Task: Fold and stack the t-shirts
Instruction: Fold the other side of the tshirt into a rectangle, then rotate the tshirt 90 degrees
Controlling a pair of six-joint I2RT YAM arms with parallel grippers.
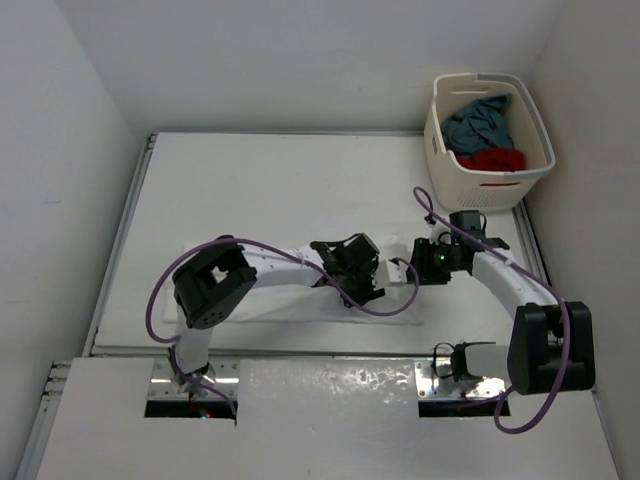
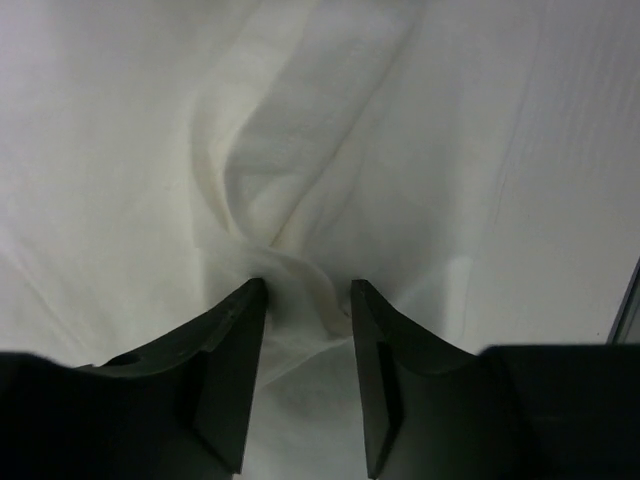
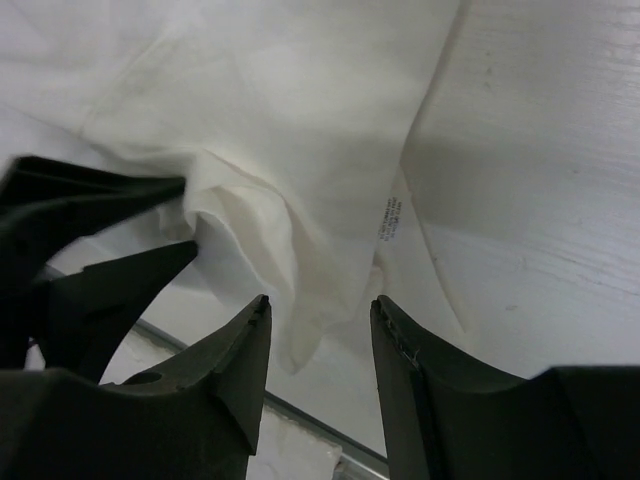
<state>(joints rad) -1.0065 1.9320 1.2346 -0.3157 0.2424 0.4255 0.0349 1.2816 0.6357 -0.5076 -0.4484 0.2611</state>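
White t-shirt (image 1: 300,305) lay spread on the desk (image 1: 250,180) under both arms. Left hand (image 2: 308,300) was closing on a gathered ridge of its cloth. Right hand (image 3: 320,310), just beside it, stood parted astride the shirt's loose edge, gripping nothing. Red t-shirt (image 1: 497,160) and blue-grey t-shirt (image 1: 478,122) sat in the basket (image 1: 437,140) at the far right corner. Judged: first fold of the first shirt, barely begun. The next move called for the right hand to close on that edge, then both to lift and carry it across evenly.
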